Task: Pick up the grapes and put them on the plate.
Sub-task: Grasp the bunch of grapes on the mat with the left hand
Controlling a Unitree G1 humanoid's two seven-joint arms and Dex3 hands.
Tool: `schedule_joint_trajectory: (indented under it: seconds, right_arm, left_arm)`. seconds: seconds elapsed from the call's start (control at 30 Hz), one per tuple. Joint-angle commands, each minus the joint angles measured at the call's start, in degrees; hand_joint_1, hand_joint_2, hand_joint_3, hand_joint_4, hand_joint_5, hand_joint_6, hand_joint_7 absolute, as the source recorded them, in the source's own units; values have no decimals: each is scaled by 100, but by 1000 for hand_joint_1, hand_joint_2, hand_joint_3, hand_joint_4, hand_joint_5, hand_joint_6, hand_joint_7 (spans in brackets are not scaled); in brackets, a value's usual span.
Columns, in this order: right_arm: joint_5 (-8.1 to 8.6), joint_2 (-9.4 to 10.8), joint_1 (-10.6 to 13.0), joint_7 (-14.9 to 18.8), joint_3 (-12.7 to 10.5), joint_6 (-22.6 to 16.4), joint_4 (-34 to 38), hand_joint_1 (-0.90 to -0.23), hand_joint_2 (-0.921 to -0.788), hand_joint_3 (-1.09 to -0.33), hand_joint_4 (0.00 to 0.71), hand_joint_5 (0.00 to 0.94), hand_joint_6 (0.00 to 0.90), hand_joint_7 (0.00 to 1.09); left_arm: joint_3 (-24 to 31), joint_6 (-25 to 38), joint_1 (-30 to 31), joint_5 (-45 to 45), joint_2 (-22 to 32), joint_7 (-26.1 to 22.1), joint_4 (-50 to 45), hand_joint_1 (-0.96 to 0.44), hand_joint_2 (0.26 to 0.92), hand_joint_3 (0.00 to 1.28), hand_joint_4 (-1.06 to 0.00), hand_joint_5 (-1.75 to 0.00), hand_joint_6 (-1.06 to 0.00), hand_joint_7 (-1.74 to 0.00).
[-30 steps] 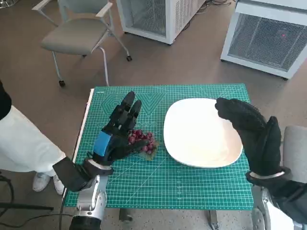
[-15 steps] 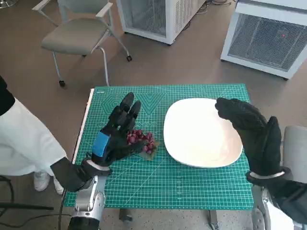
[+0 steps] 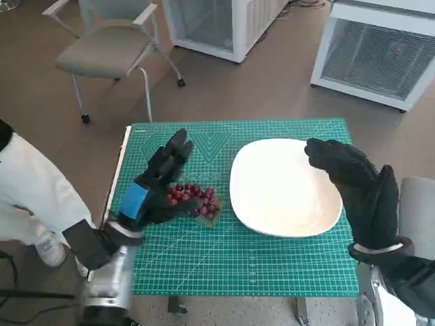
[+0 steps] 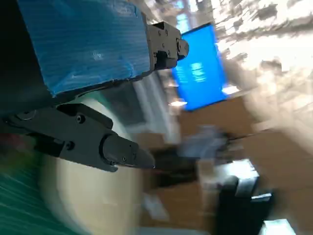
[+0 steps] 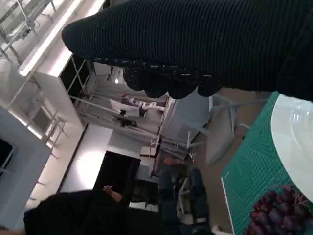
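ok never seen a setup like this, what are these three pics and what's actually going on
A humanoid robot stands at a small table covered by a green cutting mat. The wide picture comes from its head, looking down. The other two come from cameras behind each hand, so they look tilted and blurry. The left hand, black with blue tape, sits at a bunch of red grapes; whether it grips them is unclear. The gloved right hand hovers over the edge of an empty white plate, holding nothing. A person in white stands beside the table.
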Motion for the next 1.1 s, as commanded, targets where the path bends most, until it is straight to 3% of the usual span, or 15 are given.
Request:
schedule_joint_trajectory:
  seconds: [0.03, 0.2, 0.43, 0.87, 1.1]
  right_arm:
    - [1, 12, 107, 29, 7, 32, -3, -523, -921, -618, 298, 384, 125, 914]
    - [-1, 15, 117, 23, 8, 23, -16, -520, -921, -619, 297, 386, 124, 916]
    - [16, 5, 127, 31, -10, 16, -22, -519, -921, -620, 296, 389, 123, 918]
    - [35, -15, 136, 25, -40, 63, -74, -518, -921, -620, 294, 394, 122, 921]
    - [38, -35, 157, 35, -54, 66, -104, -518, -921, -620, 292, 397, 121, 921]
  left_arm:
    - [-441, 1446, -141, 1533, 989, -40, -1251, -264, 851, 7, -117, -3, -214, -19]
    - [-791, 2633, -228, 2424, 1110, -62, -1969, -140, 816, 1, -115, -2, -254, -26]
    - [-1397, 3547, -404, 3381, 963, 18, -2213, -33, 809, 1, -126, -4, -297, -26]
    - [-2226, 4213, -815, 4194, 750, 28, -1753, -7, 809, 1, -148, -8, -318, -14]
    - [-2453, 4303, -1039, 4327, 705, -12, -1400, -80, 789, 0, -155, -6, -325, -10]
